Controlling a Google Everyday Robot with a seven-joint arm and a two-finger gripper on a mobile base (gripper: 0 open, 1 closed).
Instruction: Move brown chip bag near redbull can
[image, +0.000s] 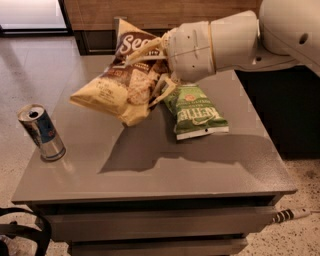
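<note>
brown chip bag (107, 90), held aloft by gripper (150, 75): "Sea" | green bag (196, 114): "KETTLE"
</note>
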